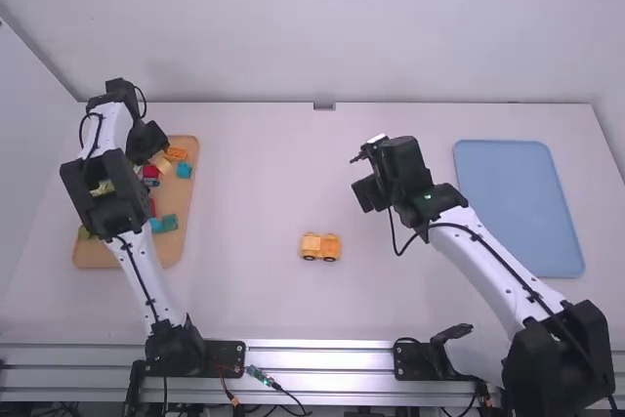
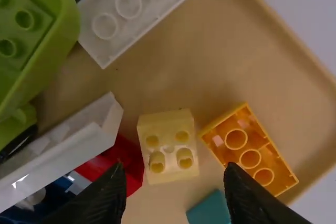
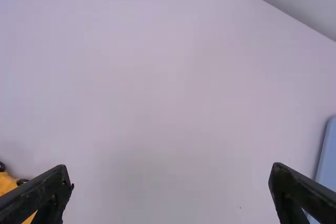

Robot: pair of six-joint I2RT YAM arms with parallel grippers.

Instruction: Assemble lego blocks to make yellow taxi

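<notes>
One left claw [image 1: 146, 142], fingers apart, over tray [image 1: 174, 246] of blocks [image 2: 168, 145]

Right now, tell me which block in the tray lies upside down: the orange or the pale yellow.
The orange block: its hollow underside, with three round tubes, faces up. The pale yellow block beside it has its studs on top.

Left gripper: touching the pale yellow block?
Apart. In the left wrist view the left gripper is open, with a gap between each finger and the pale yellow block.

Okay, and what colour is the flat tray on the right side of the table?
Blue, best in the high view.
</notes>
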